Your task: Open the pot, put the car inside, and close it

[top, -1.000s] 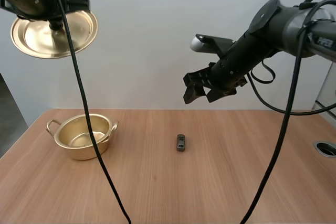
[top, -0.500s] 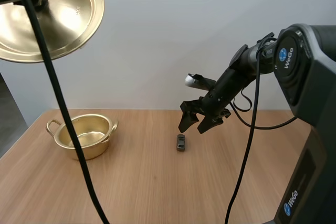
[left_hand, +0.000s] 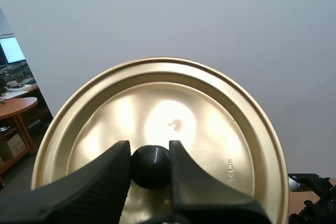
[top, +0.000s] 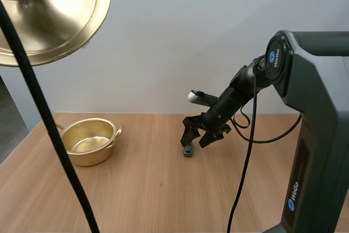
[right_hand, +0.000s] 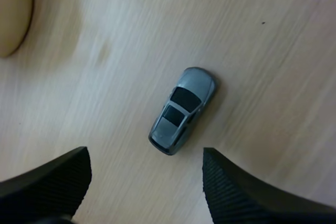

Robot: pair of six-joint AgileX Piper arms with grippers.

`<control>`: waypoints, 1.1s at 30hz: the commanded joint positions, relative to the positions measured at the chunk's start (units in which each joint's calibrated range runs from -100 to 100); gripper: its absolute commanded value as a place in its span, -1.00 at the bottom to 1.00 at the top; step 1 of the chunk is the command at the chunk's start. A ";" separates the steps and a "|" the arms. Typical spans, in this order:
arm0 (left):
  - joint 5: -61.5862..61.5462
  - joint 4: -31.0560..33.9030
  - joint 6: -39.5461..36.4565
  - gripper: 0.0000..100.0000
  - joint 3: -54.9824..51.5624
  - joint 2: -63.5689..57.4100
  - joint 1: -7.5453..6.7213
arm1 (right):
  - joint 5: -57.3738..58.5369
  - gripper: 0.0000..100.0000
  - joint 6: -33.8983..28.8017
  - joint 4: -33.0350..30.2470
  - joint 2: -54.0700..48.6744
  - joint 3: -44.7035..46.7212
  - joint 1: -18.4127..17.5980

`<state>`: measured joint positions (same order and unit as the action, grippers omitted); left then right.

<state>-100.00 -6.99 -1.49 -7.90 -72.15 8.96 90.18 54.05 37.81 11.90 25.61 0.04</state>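
A small grey toy car (top: 187,149) (right_hand: 181,110) lies on the wooden table. My right gripper (top: 195,137) (right_hand: 144,184) hangs open just above it, one finger on each side of the car. The gold pot (top: 88,141) stands open at the left of the table, nothing inside. Its gold lid (top: 52,17) (left_hand: 157,150) is held high in the air by my left gripper (left_hand: 150,163), whose fingers (left_hand: 102,177) are shut on the lid's black knob (left_hand: 151,166).
The wooden table (top: 163,195) stretches bare toward the front. A curved edge of the pot (right_hand: 13,14) shows beside the car in the right wrist view. The right arm's big grey link shows at the table's right.
My right gripper has come down and to the left, from high above the table to just over the car. The lid has risen and come closer to the camera.
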 commanded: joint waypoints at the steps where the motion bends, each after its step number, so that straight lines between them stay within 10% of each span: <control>1: 0.00 0.01 0.05 -1.00 0.04 0.03 0.01 | -0.27 1.00 -0.12 0.07 1.55 -0.01 -0.58; 31: 0.00 -2.10 3.22 -1.00 0.04 -2.08 0.01 | -15.22 1.00 -4.27 -3.27 7.13 -0.01 -3.02; 33: 0.00 -2.13 3.33 -1.00 0.04 -2.08 0.01 | -15.22 0.57 -4.27 -2.53 7.13 -0.01 -3.02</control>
<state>-100.00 -9.15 1.89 -7.90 -74.21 8.96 74.63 49.76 34.90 18.73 25.49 -2.97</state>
